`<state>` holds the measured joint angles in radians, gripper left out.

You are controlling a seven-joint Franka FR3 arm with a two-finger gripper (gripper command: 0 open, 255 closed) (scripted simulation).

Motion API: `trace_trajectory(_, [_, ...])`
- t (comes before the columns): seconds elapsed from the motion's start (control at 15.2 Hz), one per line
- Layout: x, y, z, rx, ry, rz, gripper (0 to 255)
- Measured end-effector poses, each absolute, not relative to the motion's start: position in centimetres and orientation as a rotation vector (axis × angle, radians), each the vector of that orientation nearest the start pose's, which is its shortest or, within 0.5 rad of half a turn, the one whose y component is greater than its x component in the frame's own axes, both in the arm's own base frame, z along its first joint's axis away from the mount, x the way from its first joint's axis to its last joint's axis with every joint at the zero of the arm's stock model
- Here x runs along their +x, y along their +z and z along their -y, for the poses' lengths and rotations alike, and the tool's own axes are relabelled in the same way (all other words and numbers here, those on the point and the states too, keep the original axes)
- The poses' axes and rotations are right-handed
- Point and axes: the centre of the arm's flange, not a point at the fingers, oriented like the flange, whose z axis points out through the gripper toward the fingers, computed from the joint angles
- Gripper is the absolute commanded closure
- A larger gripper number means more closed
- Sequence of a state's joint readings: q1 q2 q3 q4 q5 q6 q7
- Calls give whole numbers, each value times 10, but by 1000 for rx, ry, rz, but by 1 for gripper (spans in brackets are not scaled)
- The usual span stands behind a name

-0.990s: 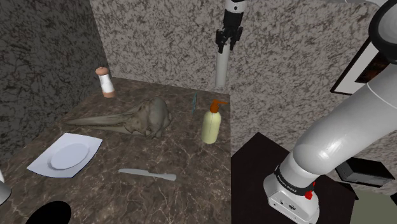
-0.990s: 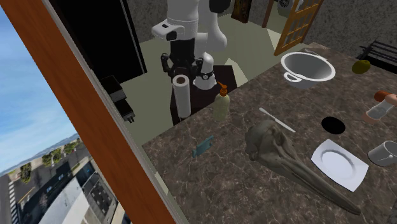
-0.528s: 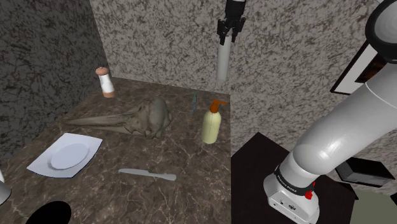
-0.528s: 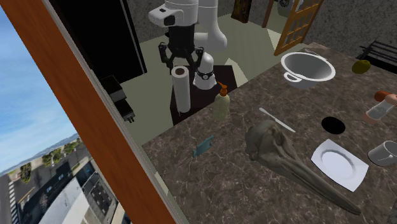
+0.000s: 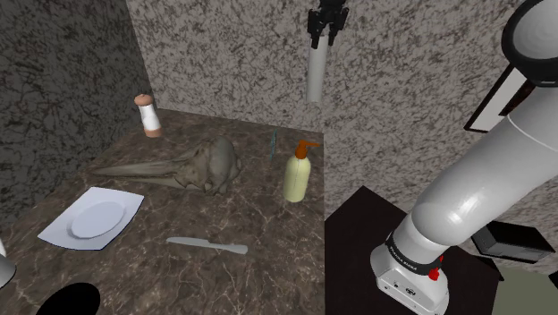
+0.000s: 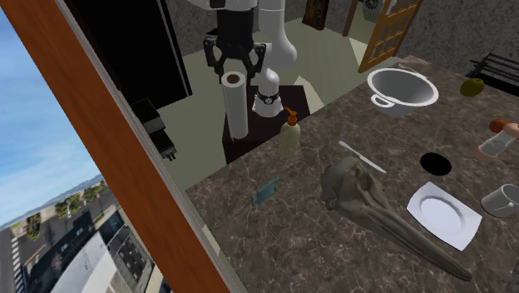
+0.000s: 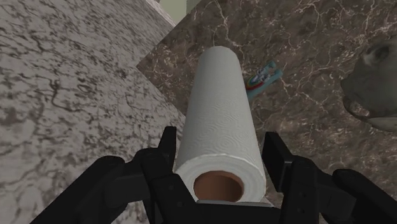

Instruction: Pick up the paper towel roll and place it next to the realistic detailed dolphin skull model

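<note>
Near counter's [image 5: 268, 219] edge, arm [image 5: 483, 179] reaches high, end effector [image 6: 236, 72] gripping paper towel roll [image 6: 236, 108]

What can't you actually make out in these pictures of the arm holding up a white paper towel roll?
Wrist view: the grey-brown dolphin skull runs off the picture's edge, snout unseen.
Shoulder view: the top edge cuts off the black gripper clasping the white paper towel roll.
Second exterior view: the small flat teal item near the counter edge is too small to identify.
Second exterior view: the right edge cuts off the grey cup.
</note>
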<state>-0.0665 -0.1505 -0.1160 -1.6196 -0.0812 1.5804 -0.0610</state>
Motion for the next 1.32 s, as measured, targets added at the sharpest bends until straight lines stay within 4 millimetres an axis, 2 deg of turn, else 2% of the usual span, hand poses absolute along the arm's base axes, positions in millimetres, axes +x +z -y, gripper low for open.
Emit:
trace_trajectory(0.13, [496, 692, 105, -3208, -164, -201, 255])
trace_trajectory(0.26, [499, 695, 89, -3208, -163, -200, 255])
trace_trajectory(0.46, [512, 696, 55, -3208, -163, -199, 255])
trace_trajectory(1.32, [556, 698, -111, -3208, -163, -198, 255])
